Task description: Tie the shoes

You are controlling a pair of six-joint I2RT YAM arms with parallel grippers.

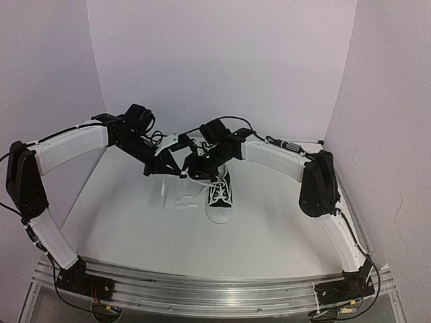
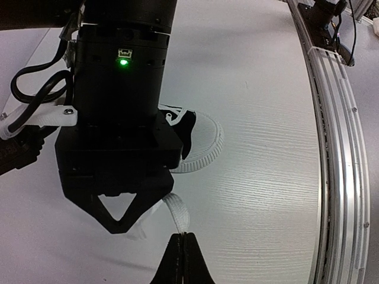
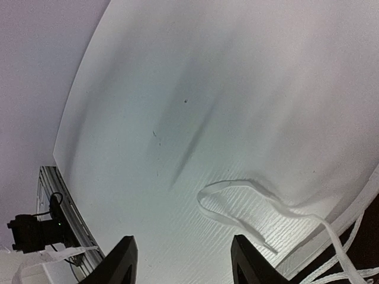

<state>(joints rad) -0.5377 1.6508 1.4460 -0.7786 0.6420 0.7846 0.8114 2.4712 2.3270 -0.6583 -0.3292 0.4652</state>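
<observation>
The shoe (image 1: 219, 194) is a small black sneaker with a white toe cap, lying mid-table with its toe toward the arm bases. In the left wrist view its toe (image 2: 206, 147) shows behind the right arm's black housing (image 2: 118, 89). My left gripper (image 2: 183, 238) is shut on a flat white lace (image 2: 178, 214) that runs up toward the shoe. My right gripper (image 3: 186, 260) hangs open above the table with nothing between its fingers. A loose lace loop (image 3: 237, 201) lies on the table just beyond them. Both grippers meet just left of the shoe (image 1: 192, 169).
The white table (image 1: 269, 229) is bounded by a metal rail (image 2: 337, 148) at the near edge and pale walls on three sides. More lace (image 1: 180, 199) trails on the table left of the shoe. The two arms crowd close together over the shoe.
</observation>
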